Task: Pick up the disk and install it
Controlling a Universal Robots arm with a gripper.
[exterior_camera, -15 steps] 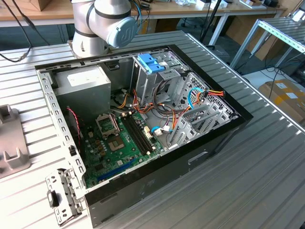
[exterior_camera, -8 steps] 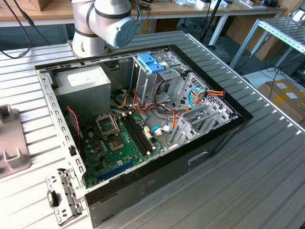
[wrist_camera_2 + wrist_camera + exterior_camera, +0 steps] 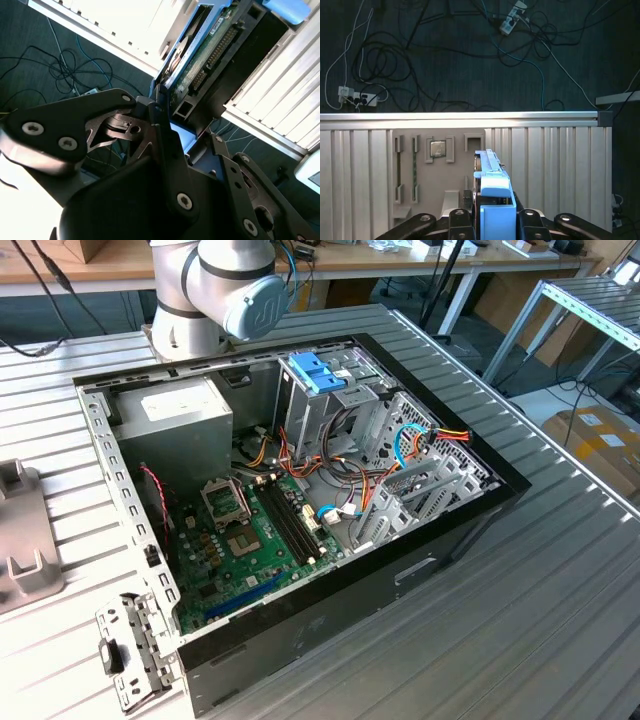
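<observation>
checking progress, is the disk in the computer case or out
Out: the gripper grips the disk above the ribbed table.

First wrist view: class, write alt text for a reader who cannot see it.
The gripper holds the disk, blue carrier edge-on, over a ribbed metal table whose fixture plate carries a processor chip. Beyond the table's edge, cables lie on a dark floor.

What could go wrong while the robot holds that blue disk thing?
1. The gripper seems to pinch the disk near one end, with most of it sticking out. It might tilt or slip.
2. The computer case is crowded with loose cables, so the disk could snag on them if it goes in there.
</observation>
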